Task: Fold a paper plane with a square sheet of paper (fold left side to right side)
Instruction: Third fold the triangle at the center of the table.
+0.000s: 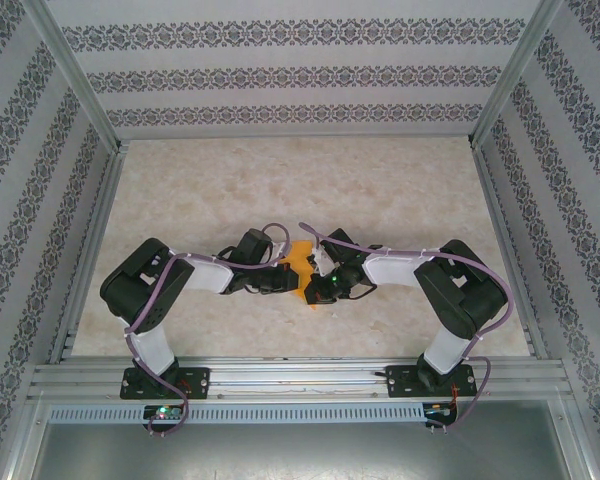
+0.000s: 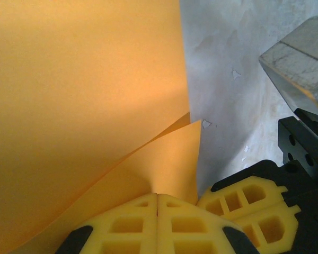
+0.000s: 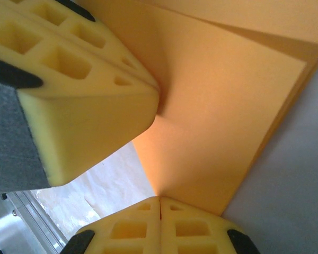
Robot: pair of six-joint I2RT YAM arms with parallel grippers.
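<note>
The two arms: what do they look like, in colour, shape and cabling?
The left arm and the right arm have black joint housings, white links and black bases. A pale purple cable runs along each. The fingers are yellow blocks with square recesses and black patches.

One orange paper sheet [image 1: 299,258]; two robot arms [image 1: 152,290] [image 1: 462,288]; two pairs jaws.
</note>
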